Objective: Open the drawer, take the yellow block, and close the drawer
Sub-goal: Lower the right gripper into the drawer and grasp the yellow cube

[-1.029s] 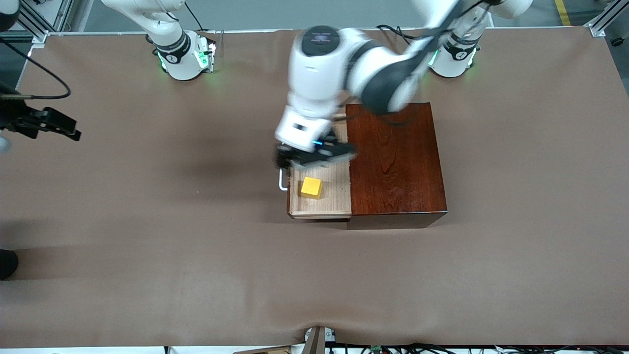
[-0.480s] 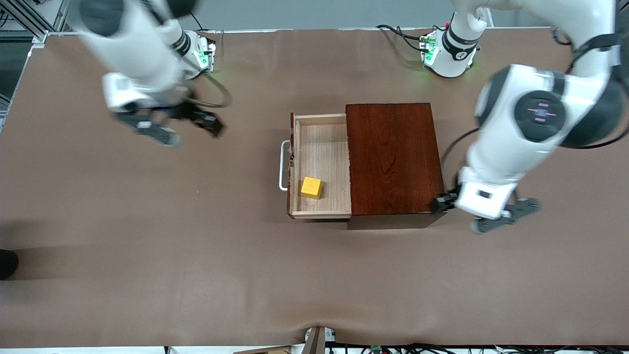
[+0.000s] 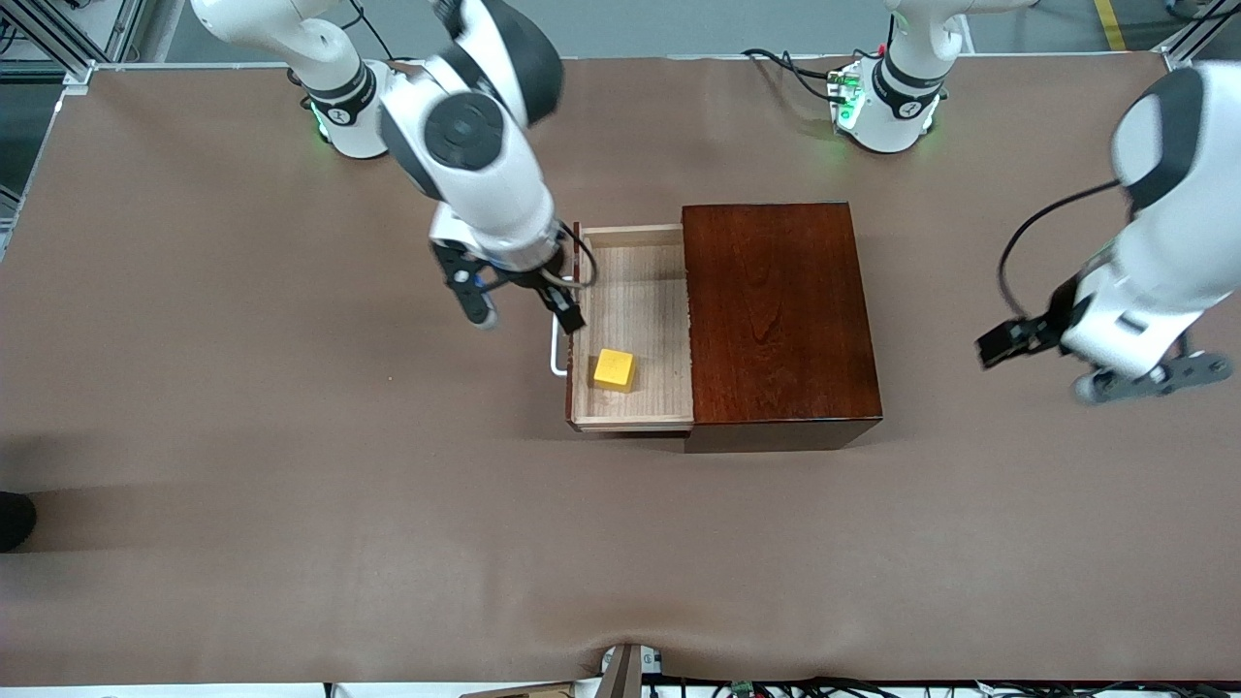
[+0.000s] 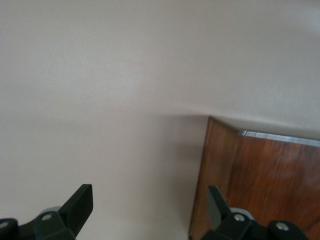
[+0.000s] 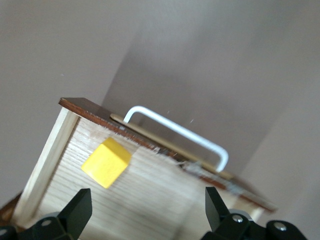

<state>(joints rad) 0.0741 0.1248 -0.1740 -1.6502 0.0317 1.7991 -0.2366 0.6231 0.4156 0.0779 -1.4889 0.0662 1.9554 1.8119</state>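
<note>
The drawer [image 3: 635, 281] stands pulled out of the dark reddish-brown box [image 3: 776, 310], its white handle [image 3: 556, 334] facing the right arm's end. The yellow block [image 3: 614, 369] lies on the drawer floor toward the side nearest the front camera. My right gripper [image 3: 525, 320] is open and empty over the handle and drawer front. In the right wrist view the block [image 5: 106, 162], handle [image 5: 175, 132] and pale floor [image 5: 150, 200] show past my open right gripper [image 5: 147, 210]. My left gripper [image 3: 1057, 373] is open and empty over the table beside the box.
The brown table cover [image 3: 291, 436] stretches wide round the box. The left wrist view shows a corner of the box [image 4: 260, 185] and bare table under my left gripper [image 4: 150, 207]. Cables lie by the left arm's base [image 3: 887, 92].
The left arm swung off the drawer to its own end of the table. The right arm swung in from its end to over the drawer front. Drawer and block stayed put.
</note>
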